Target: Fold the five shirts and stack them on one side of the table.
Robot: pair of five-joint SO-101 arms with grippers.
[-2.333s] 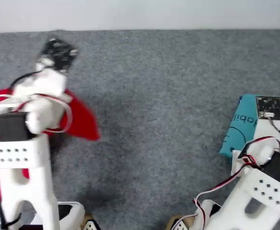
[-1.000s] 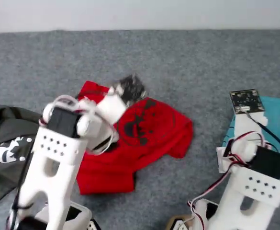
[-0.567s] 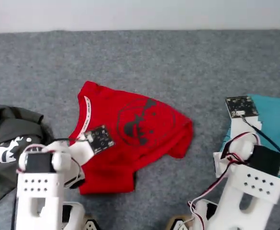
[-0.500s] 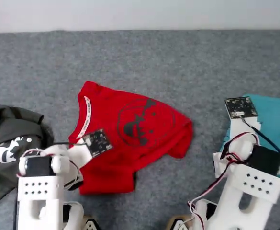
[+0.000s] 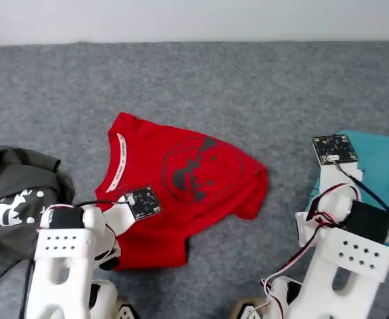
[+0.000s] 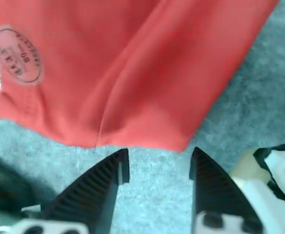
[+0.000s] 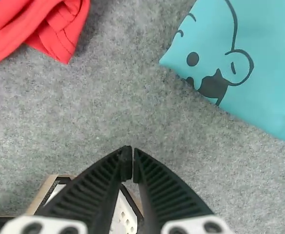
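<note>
Left gripper (image 6: 159, 155) is spread and empty now, pulled back to just off the near hem of the red shirt (image 5: 181, 186). It has dropped that shirt mid-tabletop (image 5: 247, 86), rumpled and not folded yet. Right gripper (image 7: 132, 152) is pressed together, parked between the red and the teal shirt (image 7: 249, 58). I'd guess flattening comes next

We look steeply down over the table (image 5: 260, 93) from the high camera. Our wrist cameras sit close above it, facing down; all three share the red shirt (image 5: 181, 179).
</note>
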